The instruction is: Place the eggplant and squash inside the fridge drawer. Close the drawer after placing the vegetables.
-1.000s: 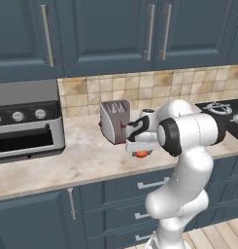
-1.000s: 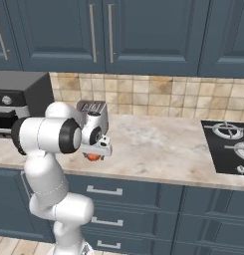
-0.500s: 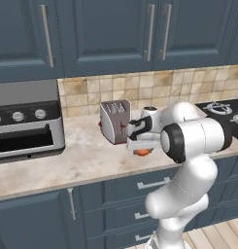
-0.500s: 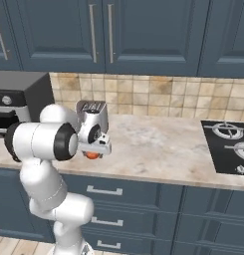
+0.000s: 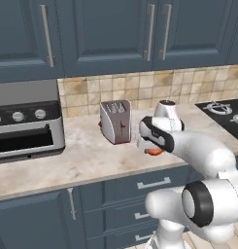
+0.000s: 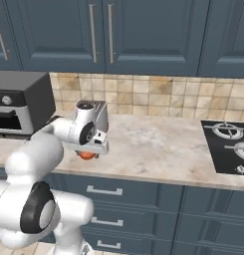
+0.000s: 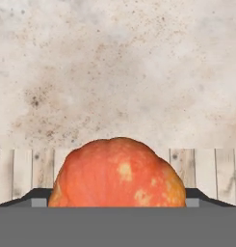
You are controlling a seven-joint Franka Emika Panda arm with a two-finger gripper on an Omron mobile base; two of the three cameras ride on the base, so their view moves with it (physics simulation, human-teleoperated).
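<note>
Gripping the orange squash (image 7: 118, 172), the tool (image 6: 88, 149) hangs above the marble counter (image 6: 158, 149) near the toaster (image 5: 115, 121).

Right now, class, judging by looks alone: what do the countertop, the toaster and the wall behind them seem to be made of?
The countertop looks like polished stone or a laminate copy: pale beige with brown speckles and veins. The toaster looks like brushed metal: flat grey sides with a soft sheen. The backsplash looks like matte ceramic or stone tile: small tan squares with pale grout lines.
</note>
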